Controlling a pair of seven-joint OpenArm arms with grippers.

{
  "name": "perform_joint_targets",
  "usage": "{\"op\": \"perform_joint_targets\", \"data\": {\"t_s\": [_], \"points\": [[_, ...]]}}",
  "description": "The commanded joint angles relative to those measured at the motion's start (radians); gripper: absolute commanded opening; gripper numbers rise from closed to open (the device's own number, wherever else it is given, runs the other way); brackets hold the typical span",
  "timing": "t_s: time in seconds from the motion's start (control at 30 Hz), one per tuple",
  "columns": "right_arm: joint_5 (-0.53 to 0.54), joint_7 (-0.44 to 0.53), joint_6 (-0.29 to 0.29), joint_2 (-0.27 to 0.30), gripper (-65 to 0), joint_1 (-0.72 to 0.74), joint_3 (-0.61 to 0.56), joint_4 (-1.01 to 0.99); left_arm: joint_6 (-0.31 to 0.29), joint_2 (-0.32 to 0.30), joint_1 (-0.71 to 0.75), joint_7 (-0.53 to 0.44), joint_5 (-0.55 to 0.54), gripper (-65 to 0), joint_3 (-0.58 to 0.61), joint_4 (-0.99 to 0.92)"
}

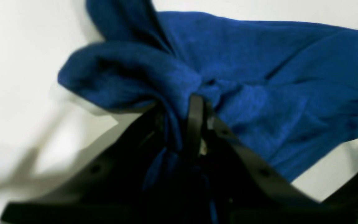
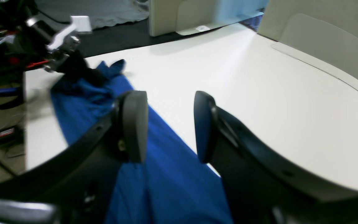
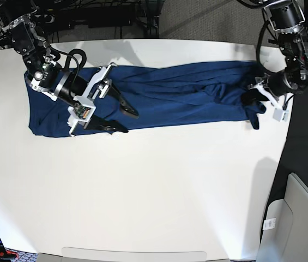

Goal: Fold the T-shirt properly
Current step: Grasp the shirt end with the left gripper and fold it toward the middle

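Two arms work over a white surface (image 3: 159,185) where a dark blue T-shirt (image 3: 170,98) lies stretched in a long band across the far half, one end near each arm. At the base view's right end of that band, the left gripper (image 1: 197,107) has its fingers (image 1: 195,124) drawn in on a bunched fold of the shirt; the left wrist view shows cloth gathered and puckered right at the black fingertips, with more fabric running down between them, and the picture is blurred. At the other end of the band, the right gripper (image 2: 169,124) hangs over the shirt with its fingers (image 2: 134,124) spread apart and nothing between them, the blue cloth and a strip of the white surface showing through the gap. In the base view, one of its fingertips lies over the fabric and the other reaches the shirt's near edge.
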Motion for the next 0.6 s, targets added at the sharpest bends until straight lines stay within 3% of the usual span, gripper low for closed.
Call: {"op": "perform_joint_targets", "data": {"t_s": [0.0,0.17,0.37,0.57], "points": [[0.019,0.033,0.000,0.014,-40.3,0.002,0.033,0.019,0.004,-0.024,-0.018,0.006,0.013,-61.6,-0.005,0.031],[0.019,0.033,0.000,0.048,-40.3,-0.034,0.101,0.016,0.005,-0.071,-0.021,0.006,0.015,-61.6,-0.005,0.070],[0.019,0.033,0.000,0.056,-40.3,-0.051,0.102,0.016,0.007,-0.064,-0.017,0.018,0.013,-61.6,-0.002,0.199],[0.019,0.033,0.000,0.054,-40.3,-0.049,0.102,0.016,0.007,0.068,-0.013,0.134,0.013,-61.6,0.003,0.458]]}}
